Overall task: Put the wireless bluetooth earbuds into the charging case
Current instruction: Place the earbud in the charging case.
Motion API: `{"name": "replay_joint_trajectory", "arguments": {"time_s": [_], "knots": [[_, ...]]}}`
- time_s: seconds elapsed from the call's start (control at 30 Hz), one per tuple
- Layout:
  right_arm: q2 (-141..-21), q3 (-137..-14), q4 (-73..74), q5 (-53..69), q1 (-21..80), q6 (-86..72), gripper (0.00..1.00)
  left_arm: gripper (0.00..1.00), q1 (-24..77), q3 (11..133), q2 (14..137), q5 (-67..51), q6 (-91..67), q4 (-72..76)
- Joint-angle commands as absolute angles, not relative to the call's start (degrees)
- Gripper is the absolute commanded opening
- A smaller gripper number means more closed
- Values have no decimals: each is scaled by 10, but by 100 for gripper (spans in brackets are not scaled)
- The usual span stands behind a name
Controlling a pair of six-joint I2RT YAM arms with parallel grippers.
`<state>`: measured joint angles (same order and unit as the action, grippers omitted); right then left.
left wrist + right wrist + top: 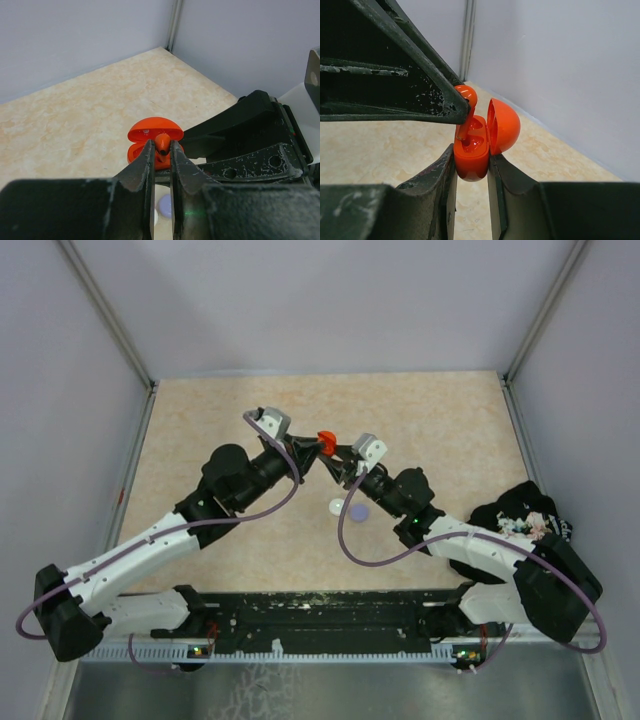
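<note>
Midway, I'd judge: the right hand (471, 162) clamps the open red charging case (470, 150) above the counter (200, 430), while the left hand (161, 146) pinches a red earbud (162, 140), its stem partly in a socket (not seated yet). No other earbuds show.

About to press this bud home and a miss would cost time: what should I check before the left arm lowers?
1. Grip of right gripper on red charging case: ok, clamped at its base.
2. The lid open: ok.
3. Hold of left gripper on red earbud: ok, pinched.
4. Stem lined up with a socket: ok, it seems; its tip sits in the well.
5. Earbud fully seated: not ok, its head stands above the rim.
6. Second socket free: cannot tell.
</note>
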<state>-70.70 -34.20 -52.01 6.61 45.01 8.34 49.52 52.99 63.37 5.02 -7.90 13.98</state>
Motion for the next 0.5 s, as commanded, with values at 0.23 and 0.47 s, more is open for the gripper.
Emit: {"name": "replay_joint_trajectory", "arguments": {"time_s": [0.23,0.47], "knots": [[-703,-358,-563,63,457,75,0,2,515,524,638,81,-34,139],[-702,-357,-563,60,456,75,0,4,532,522,641,91,-12,133]]}}
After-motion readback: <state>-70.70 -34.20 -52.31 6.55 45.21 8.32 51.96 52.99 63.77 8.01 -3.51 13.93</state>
